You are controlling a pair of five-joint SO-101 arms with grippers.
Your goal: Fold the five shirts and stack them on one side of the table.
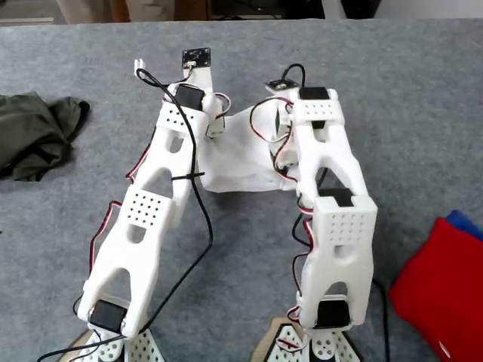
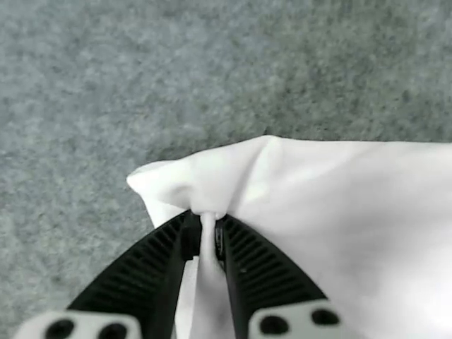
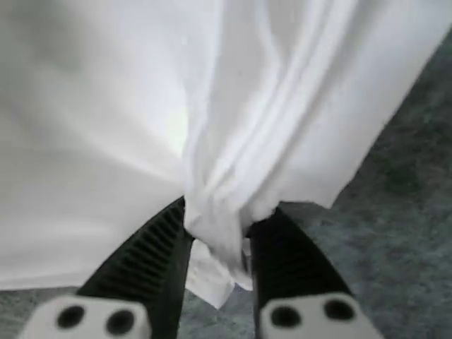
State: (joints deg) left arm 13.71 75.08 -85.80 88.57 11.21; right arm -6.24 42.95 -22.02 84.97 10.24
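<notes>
A white shirt (image 1: pixel 240 154) lies between the two arms at the middle of the grey table. My left gripper (image 2: pixel 208 229) is shut on a pinched corner of the white shirt (image 2: pixel 332 212), with grey table behind it. My right gripper (image 3: pixel 215 229) is shut on a bunched fold of the white shirt (image 3: pixel 106 127). In the high view the left arm's wrist (image 1: pixel 189 102) and the right arm's wrist (image 1: pixel 313 109) stand on either side of the cloth. A dark green shirt (image 1: pixel 34 132) lies crumpled at the far left. A folded red shirt (image 1: pixel 441 283) lies at the right edge on a blue one (image 1: pixel 462 222).
The grey table (image 1: pixel 392 68) is open carpet-like cloth at the back and at the front left. Black cables run down from the left arm across the table.
</notes>
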